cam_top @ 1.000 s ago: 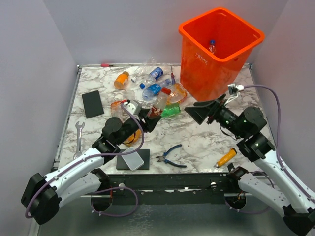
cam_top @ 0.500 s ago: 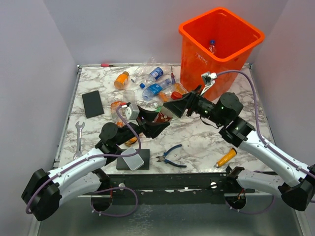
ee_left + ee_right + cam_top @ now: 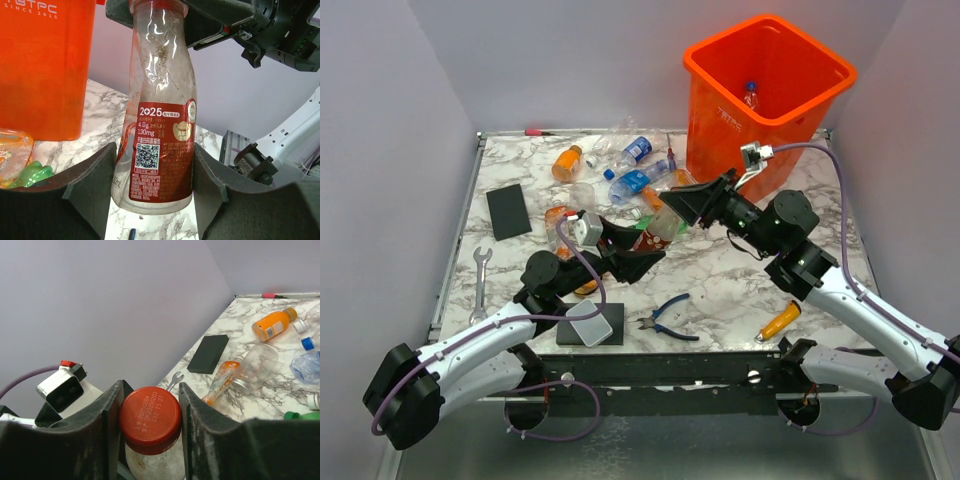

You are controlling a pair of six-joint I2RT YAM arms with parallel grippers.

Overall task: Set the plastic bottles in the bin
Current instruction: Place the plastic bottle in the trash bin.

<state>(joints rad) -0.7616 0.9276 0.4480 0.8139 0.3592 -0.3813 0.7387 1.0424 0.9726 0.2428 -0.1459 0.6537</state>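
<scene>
Bottle (image 3: 160,125): body pinched in left jaws (image 3: 152,167) | red cap (image 3: 150,412) pinched in right jaws (image 3: 150,390) | cap hidden overhead

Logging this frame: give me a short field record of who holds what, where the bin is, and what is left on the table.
left gripper: shut on the labelled body of the red-label bottle
right gripper: fingers against both sides of the red cap
stage: both arms on one bottle, likely a handover
bin: far right corner of the table; single bottle visible inside
loose bottles: clustered left of the bin
tools: pliers, screwdriver, wrench
</scene>
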